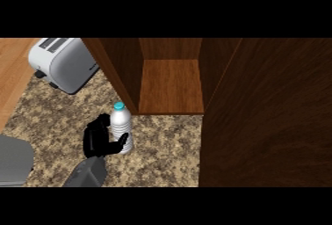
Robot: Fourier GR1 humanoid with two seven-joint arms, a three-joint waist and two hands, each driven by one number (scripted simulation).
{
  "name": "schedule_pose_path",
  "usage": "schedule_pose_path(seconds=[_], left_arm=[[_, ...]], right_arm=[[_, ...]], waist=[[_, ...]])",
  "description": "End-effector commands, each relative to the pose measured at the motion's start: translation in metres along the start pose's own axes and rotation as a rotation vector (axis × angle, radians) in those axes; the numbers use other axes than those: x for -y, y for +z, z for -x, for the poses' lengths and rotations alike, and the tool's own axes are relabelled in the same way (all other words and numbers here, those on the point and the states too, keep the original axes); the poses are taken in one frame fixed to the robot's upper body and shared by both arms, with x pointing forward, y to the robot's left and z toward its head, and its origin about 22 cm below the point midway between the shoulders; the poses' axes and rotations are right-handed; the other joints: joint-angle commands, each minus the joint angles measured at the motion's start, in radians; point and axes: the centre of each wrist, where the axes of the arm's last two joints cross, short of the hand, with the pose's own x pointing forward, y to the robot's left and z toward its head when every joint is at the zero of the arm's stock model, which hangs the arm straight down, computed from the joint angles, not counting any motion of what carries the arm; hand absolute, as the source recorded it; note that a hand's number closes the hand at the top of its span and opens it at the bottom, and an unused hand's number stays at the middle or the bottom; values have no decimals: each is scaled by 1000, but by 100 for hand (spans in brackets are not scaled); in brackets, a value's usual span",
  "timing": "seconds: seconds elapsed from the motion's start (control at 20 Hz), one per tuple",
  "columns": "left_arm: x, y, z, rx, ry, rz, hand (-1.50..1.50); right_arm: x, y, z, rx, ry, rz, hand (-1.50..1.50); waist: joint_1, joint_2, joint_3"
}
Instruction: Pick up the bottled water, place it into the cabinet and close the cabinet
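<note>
The bottled water (120,123) is white with a teal cap and stands upright on the speckled counter, just in front of the cabinet's left wall. My left hand (97,138) is against its left side. The fingers curl behind the bottle and the thumb wraps across its lower front. The wooden cabinet (172,85) stands open behind the bottle, showing a bare shelf. Its door (269,114) is swung out and fills the right side of the view. My right hand does not show.
A silver toaster (63,63) sits at the back left on the granite counter (168,149). A light grey rounded shape (14,160) lies at the lower left edge. A wooden strip (12,74) borders the counter on the left.
</note>
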Motion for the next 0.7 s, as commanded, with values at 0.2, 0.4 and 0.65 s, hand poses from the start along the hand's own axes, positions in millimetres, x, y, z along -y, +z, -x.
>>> schedule_pose_path(seconds=[0.2, 0.4, 0.65], left_arm=[[25, -15, -25, 18, 34, 172, 150], [67, -10, -33, -3, 54, 248, 150], [111, -18, -67, 31, 52, 302, 150]], right_arm=[[-8, -10, -19, 95, 18, -7, -150], [-8, -16, -22, 105, 19, -8, -150], [-13, -18, -30, 96, 8, 1, -150]], waist=[[13, -8, 2], [20, -7, 2], [18, -7, 1]])
